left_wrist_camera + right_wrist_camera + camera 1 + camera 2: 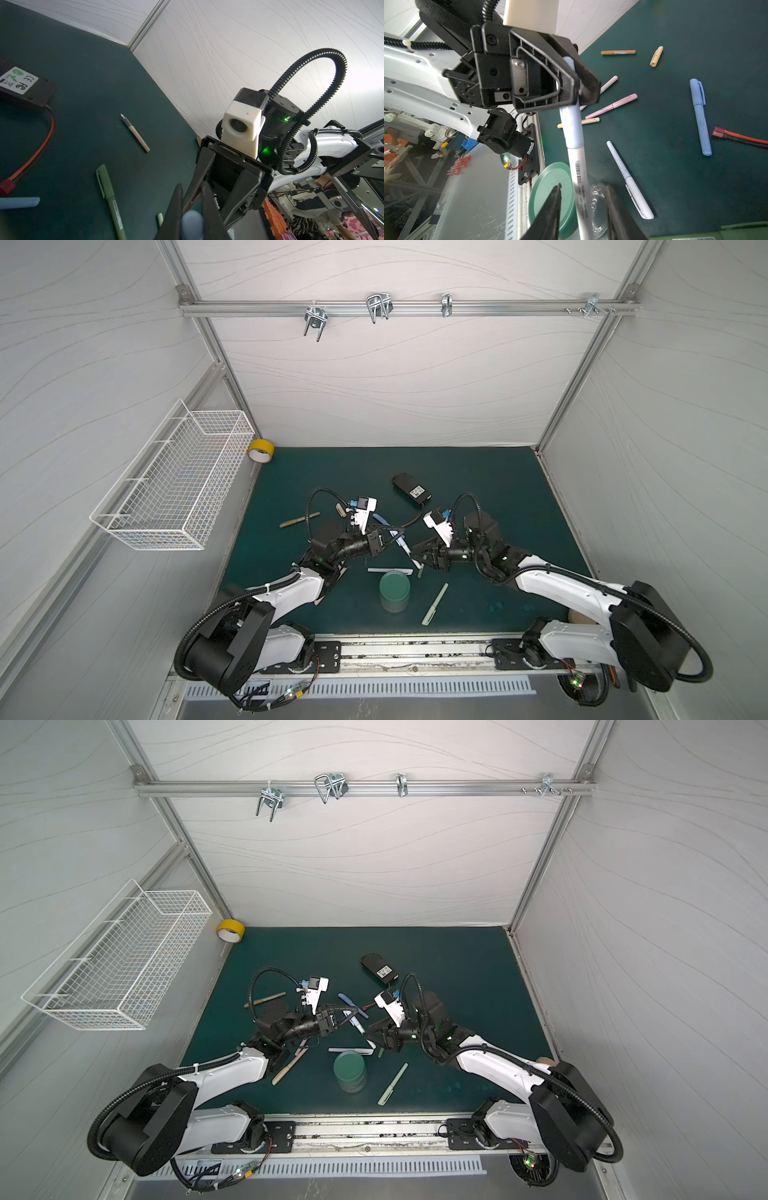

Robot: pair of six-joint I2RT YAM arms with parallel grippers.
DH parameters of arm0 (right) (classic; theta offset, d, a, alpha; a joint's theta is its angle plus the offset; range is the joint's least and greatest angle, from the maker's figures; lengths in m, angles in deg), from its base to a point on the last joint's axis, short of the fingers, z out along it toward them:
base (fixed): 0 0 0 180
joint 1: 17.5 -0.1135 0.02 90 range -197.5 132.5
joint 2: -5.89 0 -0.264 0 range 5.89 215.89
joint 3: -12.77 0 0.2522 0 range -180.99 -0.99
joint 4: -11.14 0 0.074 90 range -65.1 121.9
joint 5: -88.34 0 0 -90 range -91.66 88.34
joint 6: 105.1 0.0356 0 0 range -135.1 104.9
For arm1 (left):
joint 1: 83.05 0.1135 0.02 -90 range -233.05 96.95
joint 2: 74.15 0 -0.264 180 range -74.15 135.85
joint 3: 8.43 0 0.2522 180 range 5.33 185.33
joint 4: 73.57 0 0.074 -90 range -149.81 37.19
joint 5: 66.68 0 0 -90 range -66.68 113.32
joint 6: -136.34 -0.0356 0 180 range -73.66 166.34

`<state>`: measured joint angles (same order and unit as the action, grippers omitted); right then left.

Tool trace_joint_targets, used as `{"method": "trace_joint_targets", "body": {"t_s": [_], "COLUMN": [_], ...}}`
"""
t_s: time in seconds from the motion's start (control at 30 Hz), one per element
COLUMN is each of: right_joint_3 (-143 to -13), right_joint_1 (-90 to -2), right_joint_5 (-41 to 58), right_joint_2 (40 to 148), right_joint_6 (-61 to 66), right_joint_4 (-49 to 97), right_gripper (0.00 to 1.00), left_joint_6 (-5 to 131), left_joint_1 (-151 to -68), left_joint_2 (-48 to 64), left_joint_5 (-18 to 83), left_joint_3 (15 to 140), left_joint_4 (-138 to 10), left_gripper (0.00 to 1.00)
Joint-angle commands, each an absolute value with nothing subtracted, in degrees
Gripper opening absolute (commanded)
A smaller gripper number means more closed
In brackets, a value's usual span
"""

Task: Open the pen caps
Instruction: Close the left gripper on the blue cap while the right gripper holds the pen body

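Note:
My left gripper (pixel 395 537) (pixel 577 83) is shut on the pale blue end (pixel 192 222) of a pen (pixel 570 124) held above the mat. The pen's white barcoded part (pixel 578 172) runs between the fingers of my right gripper (pixel 583 186) (pixel 417 558), which stand apart with a gap on each side. Lying on the mat are a capped blue pen (pixel 700 116), a white-and-blue pen (pixel 629 180), a green pen (pixel 110 199), two pink pens (pixel 612 106), a brown pen (pixel 617 52), a loose tan cap (pixel 656 56) and an uncapped tan pen body (pixel 136 133).
A clear jar with a green lid (pixel 395 591) stands just below both grippers. A black battery pack (pixel 410 488) with a red wire (pixel 741 137) lies behind them. Yellow tape (pixel 260 450) sits in the back left corner, and a white wire basket (pixel 174 485) hangs on the left wall.

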<state>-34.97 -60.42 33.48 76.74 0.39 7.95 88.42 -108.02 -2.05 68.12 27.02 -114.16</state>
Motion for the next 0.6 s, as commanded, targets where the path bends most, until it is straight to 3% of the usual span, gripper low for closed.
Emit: {"method": "trace_joint_targets", "body": {"t_s": [0.0,0.57], "right_joint_3": [-37.0,-38.17], "right_joint_1": [-61.27,-61.77], "right_joint_5": [34.97,36.93], "right_joint_2": [78.6,82.04], "right_joint_6": [0.46,0.99], "right_joint_4": [6.04,3.72], "right_gripper": [0.35,0.18], "left_joint_6": [87.53,88.01], "left_joint_1": [-108.31,-108.38], "left_joint_2": [-1.75,-2.8], "left_joint_5": [69.51,69.29], "left_joint_3": [29.49,29.17], "left_joint_4": [-116.61,-117.15], "left_gripper": [0.0,0.0]}}
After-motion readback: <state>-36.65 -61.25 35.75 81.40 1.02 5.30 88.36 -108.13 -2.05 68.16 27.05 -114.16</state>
